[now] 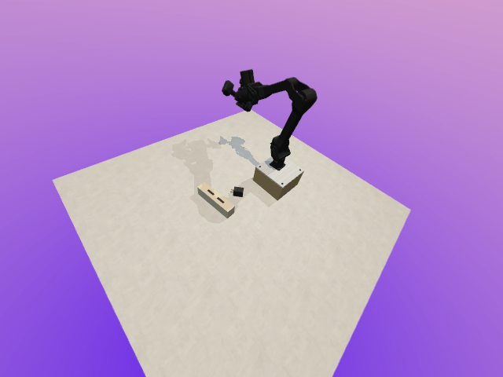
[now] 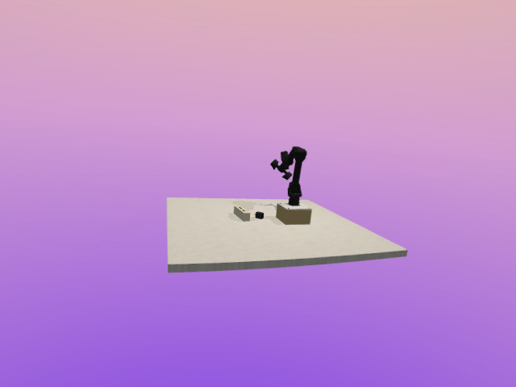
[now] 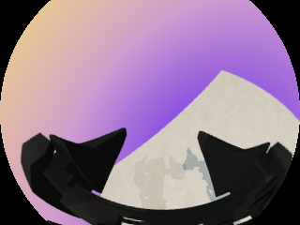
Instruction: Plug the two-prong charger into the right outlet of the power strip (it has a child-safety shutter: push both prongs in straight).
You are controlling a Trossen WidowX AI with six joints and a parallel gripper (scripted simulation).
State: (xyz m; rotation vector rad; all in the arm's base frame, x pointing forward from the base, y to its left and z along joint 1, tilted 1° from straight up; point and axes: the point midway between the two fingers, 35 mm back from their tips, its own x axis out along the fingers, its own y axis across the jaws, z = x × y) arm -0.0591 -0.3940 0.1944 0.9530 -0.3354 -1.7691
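The black two-prong charger (image 1: 238,192) (image 2: 260,215) lies on the table, its brass prongs pointing toward the power strip in the top view. The beige power strip (image 1: 227,207) (image 2: 241,214) lies a little to the charger's left, with two dark outlets in its top. Charger and strip are apart. My gripper (image 1: 235,98) (image 2: 280,169) (image 3: 162,131) is open and empty, high above the table and well away from both. Neither the charger nor the strip shows in the wrist view.
The pale square table (image 1: 244,283) (image 2: 208,245) (image 3: 244,108) carries everything. The arm stands on a brown block (image 1: 266,184) (image 2: 293,216) with a whitish top, to the right of the charger. Arm shadows fall behind and around the strip. A table corner shows in the wrist view.
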